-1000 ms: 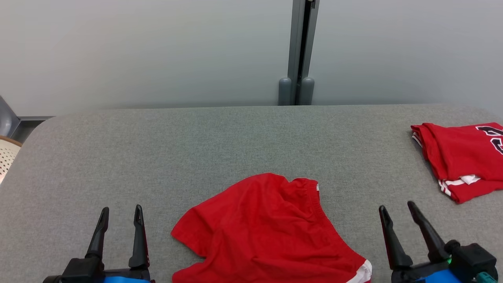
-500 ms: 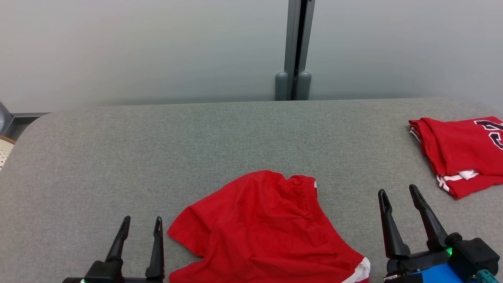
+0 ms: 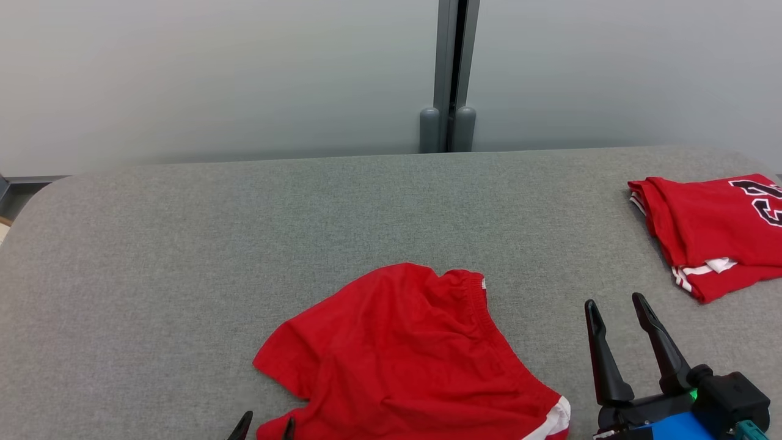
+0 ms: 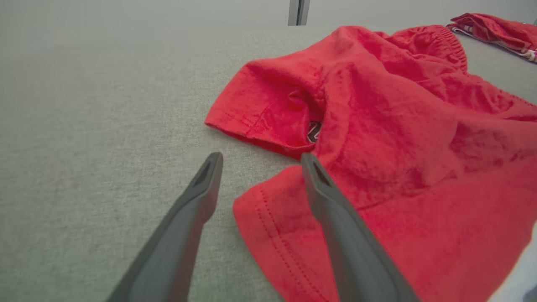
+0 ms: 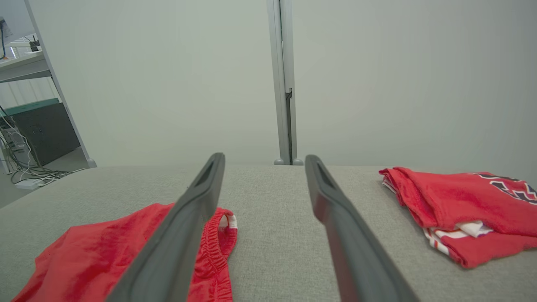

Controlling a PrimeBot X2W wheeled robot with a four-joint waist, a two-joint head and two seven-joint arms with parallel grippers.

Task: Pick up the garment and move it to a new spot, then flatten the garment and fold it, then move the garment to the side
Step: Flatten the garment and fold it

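The red garment lay crumpled at the near centre of the worktop. The left hand, its 2 fingers spread, was nearer, poised astride the garment's near-left hem. The right hand, also spread, stood clear of its right edge, holding nothing.

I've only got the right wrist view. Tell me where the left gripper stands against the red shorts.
Observer: The left gripper is open and low at the red shorts' left leg hem, one side over the grey table, the other over cloth.
Operator: Report any marking there.
Observer: A small dark-and-white patch peeks from the fold between the legs.
Operator: Now the shorts' near right corner.
Observer: A white band edges that hem, seen from the head view.
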